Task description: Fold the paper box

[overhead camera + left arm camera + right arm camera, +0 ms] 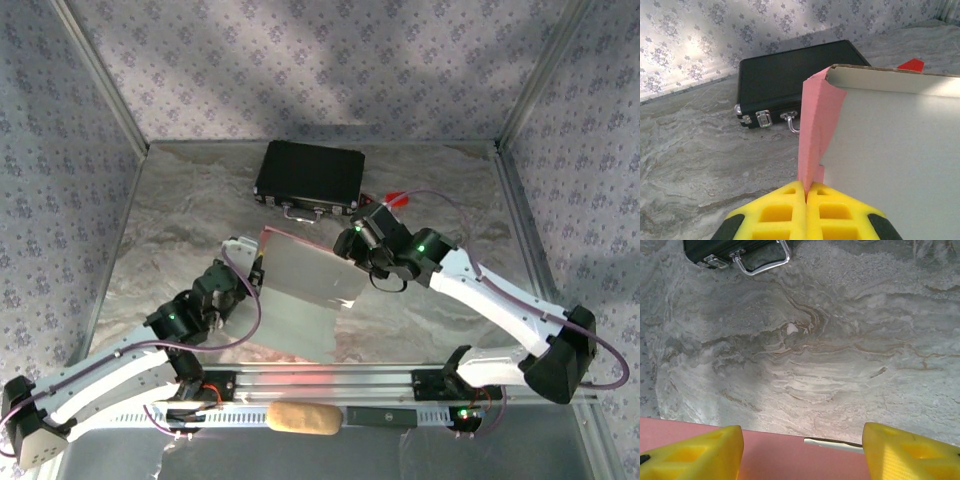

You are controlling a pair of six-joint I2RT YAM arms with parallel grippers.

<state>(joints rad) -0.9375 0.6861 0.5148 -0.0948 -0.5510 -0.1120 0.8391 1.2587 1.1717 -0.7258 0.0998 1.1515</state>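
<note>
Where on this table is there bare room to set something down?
Bare table left of the case, up to the left wall, and far right past the red block. Crowded mid-table: the box, pinched by the left gripper, lies just before the case.

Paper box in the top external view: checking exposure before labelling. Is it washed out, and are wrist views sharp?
Top external: the paper box shows a pale, even face, not blown out. Left wrist: its pink flap crisp, softly lit. Right wrist: the table veining sharp, no hard shadows.
</note>
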